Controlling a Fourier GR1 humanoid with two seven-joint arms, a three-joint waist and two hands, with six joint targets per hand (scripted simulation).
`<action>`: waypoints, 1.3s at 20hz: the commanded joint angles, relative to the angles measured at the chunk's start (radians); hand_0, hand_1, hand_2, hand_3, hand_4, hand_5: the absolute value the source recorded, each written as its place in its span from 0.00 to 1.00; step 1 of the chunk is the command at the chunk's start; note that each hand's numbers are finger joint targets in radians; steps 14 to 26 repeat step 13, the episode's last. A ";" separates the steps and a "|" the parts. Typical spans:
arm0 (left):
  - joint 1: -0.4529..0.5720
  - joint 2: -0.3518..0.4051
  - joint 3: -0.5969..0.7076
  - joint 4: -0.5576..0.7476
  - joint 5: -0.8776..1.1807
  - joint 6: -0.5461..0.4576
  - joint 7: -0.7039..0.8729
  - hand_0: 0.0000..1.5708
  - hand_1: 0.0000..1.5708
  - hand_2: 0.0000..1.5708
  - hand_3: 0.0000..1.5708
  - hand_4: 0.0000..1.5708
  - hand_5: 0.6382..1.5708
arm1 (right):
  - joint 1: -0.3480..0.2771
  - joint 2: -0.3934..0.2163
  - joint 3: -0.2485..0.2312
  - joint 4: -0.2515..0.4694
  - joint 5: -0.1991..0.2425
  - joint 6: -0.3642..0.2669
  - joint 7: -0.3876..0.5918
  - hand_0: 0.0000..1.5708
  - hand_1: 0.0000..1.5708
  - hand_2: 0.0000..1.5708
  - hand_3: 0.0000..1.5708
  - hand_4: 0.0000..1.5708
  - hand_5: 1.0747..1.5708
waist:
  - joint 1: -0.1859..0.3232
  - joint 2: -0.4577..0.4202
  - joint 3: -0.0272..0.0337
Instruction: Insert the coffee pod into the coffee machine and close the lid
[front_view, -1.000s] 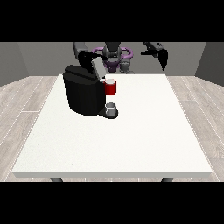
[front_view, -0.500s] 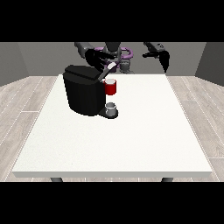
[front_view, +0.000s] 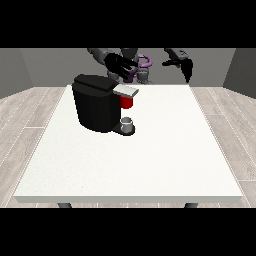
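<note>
bare room: wood floor (front_view: 30, 115), grey walls (front_view: 50, 65)

Both arms are reaching forward.
The hand at the view's left (front_view: 119, 64) is spreading straight fingers; the hand at the view's right (front_view: 182, 63) is hanging raised, fingers drooping.

Even, diffuse illumination with no visible light source. The white counter (front_view: 150, 150) is the brightest surface and reads uniformly, without glare or hot spots. The black coffee machine (front_view: 96, 107) casts only a faint, soft shadow at its base, and its dark body shows little surface detail; the lid (front_view: 125, 90) catches light as a pale grey strip. The back walls are mid-grey, darker toward the corners. The wood-patterned floor (front_view: 30, 115) is evenly lit. Straight edges of the counter stay straight toward the frame borders. Focus is uniform from near edge to far edge.
</note>
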 joint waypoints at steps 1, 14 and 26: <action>0.001 0.003 -0.008 -0.023 0.007 -0.009 -0.027 0.00 0.00 0.00 0.00 0.12 1.00 | -0.016 0.000 -0.022 0.006 -0.026 0.037 -0.028 0.00 0.00 0.00 0.00 0.08 1.00 | 0.005 -0.005 0.0001; 0.167 -0.036 -0.016 0.033 -0.017 0.020 -0.112 0.00 0.00 0.00 0.00 0.12 1.00 | 0.447 0.080 0.182 -0.171 -0.213 -0.019 -0.172 0.00 0.00 0.00 0.00 0.10 1.00 | -0.115 -0.192 0.0003; 0.167 -0.036 -0.016 0.033 -0.017 0.020 -0.112 0.00 0.00 0.00 0.00 0.12 1.00 | 0.447 0.080 0.182 -0.171 -0.213 -0.019 -0.172 0.00 0.00 0.00 0.00 0.10 1.00 | -0.115 -0.192 0.0003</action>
